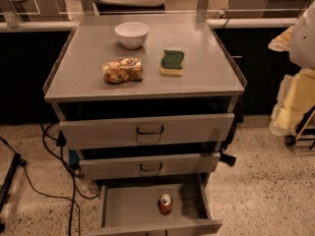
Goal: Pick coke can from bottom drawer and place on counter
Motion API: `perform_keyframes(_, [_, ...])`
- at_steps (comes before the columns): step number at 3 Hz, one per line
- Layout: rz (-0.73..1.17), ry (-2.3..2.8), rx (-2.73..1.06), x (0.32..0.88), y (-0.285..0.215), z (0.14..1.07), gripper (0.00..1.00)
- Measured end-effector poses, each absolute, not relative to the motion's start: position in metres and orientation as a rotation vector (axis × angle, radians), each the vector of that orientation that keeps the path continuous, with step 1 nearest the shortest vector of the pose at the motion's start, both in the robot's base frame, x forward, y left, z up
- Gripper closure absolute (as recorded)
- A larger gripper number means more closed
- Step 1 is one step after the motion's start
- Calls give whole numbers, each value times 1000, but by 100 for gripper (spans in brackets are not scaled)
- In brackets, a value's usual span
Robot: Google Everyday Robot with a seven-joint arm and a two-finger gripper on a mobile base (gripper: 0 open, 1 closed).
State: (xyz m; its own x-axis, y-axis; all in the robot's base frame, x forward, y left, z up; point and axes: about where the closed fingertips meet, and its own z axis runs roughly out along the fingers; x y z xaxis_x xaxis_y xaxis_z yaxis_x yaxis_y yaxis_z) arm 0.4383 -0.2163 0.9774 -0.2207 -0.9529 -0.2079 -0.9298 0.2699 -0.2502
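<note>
No readable text or labels.

The counter (209, 80) carries 3 things: a white bowl (132, 34), a snack bag (122, 70), a green sponge (172, 62).

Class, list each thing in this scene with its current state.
coke can: upright, in the bottom drawer.
bottom drawer: pulled open.
upper two drawers: at most slightly ajar.
white bowl: upright on the counter.
sponge: flat, green side up.
snack bag: lying flat.
gripper: open, at the right edge of the view.
</note>
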Motion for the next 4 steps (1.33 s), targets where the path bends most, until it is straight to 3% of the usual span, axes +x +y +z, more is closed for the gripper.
perform_keyframes(1, [-103,2228,-1722,438,-216,977,0])
perform_keyframes(2, [-103,2228,-1722,438,-216,977,18])
perform_keyframes(4, [-17,2217,-1634,433,-190,951,64])
